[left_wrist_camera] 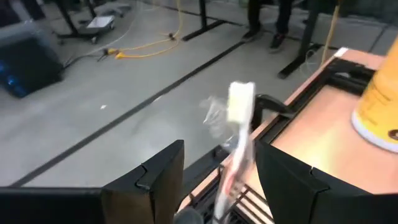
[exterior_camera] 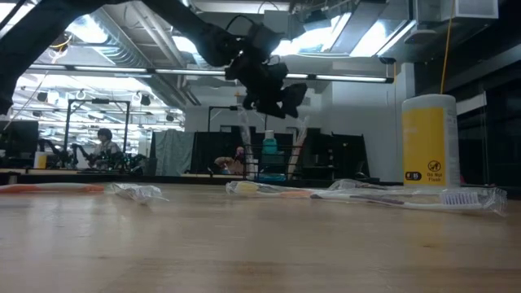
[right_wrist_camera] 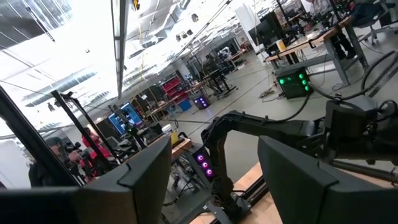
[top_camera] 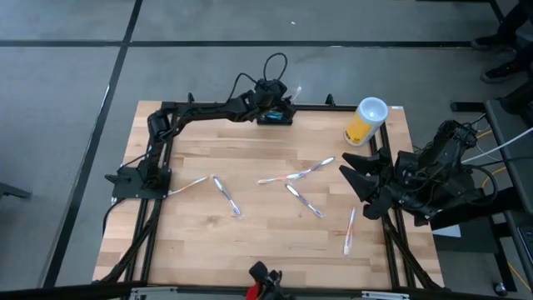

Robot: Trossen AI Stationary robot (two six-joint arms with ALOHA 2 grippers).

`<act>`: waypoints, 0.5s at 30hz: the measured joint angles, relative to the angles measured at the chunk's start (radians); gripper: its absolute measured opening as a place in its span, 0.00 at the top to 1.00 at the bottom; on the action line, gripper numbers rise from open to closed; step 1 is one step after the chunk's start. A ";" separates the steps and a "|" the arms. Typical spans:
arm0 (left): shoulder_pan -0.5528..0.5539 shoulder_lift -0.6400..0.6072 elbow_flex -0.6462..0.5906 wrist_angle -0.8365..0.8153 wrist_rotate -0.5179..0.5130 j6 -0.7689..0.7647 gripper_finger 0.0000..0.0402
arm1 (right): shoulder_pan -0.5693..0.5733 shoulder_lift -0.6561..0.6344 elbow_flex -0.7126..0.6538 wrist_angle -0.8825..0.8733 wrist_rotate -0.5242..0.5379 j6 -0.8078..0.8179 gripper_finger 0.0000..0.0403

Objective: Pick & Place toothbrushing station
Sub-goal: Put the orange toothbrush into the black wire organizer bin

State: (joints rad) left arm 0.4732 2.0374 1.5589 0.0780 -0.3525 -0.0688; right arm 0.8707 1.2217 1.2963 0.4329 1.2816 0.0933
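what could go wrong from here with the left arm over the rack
1. The left gripper is open around a wrapped toothbrush standing in the toothbrushing station; pulling away could drag the brush out or tip the rack.
2. The station sits at the table's far edge, so a nudge might push it off.
3. The yellow cup stands close by and could get knocked.

Scattered wrapped toothbrushes [top_camera: 293, 176] across mid-table, yellow cup [top_camera: 366, 122] at far right corner; near edge free.
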 joint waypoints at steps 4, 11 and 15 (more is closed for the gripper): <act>-0.008 -0.030 -0.003 -0.043 -0.045 0.015 0.52 | 0.000 0.002 0.000 -0.002 0.000 0.000 0.40; -0.073 -0.162 0.000 -0.161 0.051 0.019 0.52 | 0.002 0.002 0.000 -0.002 0.000 -0.001 0.40; -0.152 -0.241 0.003 -0.291 0.138 0.034 0.52 | 0.007 0.002 0.000 -0.001 0.009 -0.023 0.40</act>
State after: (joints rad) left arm 0.3211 1.7965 1.5614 -0.2130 -0.2148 -0.0343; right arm 0.8779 1.2236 1.2961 0.4318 1.2905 0.0701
